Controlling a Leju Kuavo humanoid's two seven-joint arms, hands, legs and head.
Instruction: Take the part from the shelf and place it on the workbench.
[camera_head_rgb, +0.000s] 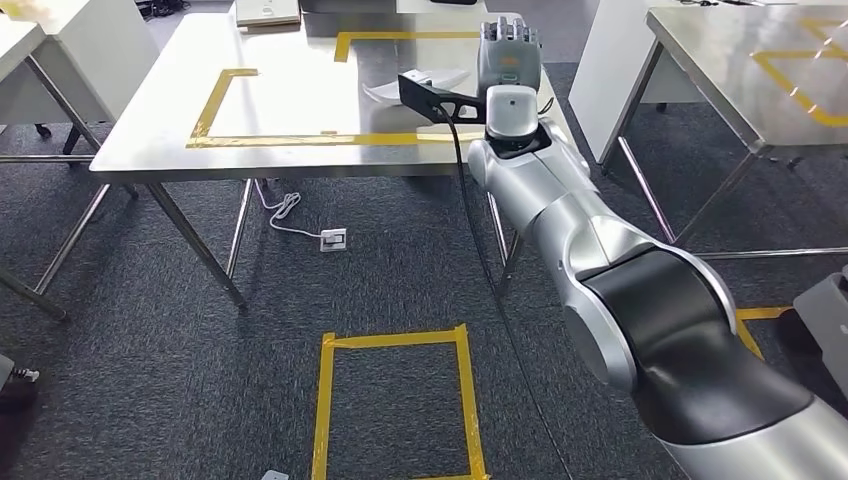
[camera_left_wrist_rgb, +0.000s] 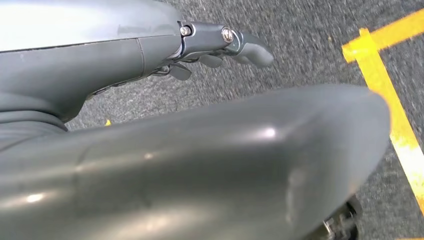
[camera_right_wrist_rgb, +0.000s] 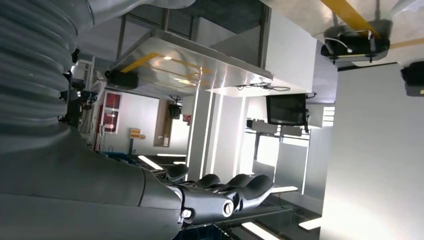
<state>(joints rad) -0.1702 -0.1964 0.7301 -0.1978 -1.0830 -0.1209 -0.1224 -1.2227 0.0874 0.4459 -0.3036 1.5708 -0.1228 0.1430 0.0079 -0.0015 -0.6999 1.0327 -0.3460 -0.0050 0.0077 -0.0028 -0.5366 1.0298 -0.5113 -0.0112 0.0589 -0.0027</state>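
Observation:
A white curved part (camera_head_rgb: 388, 90) lies on the steel workbench (camera_head_rgb: 290, 110), inside the yellow tape outline (camera_head_rgb: 213, 100) near its right end. The black camera mount on my right wrist hides part of it. My right arm reaches forward over the bench's right front corner. My right hand (camera_head_rgb: 510, 55) hovers just right of the part, its back toward me, and I cannot tell whether it touches the part. In the right wrist view its fingers (camera_right_wrist_rgb: 235, 190) lie side by side, slightly bent, with nothing in them. My left hand (camera_left_wrist_rgb: 220, 42) hangs over the carpet, holding nothing.
A second steel table (camera_head_rgb: 740, 60) with yellow tape stands at the right, with a gap between it and the bench. A white power strip (camera_head_rgb: 333, 239) and its cord lie on the carpet under the bench. A yellow tape square (camera_head_rgb: 325, 400) marks the floor near me.

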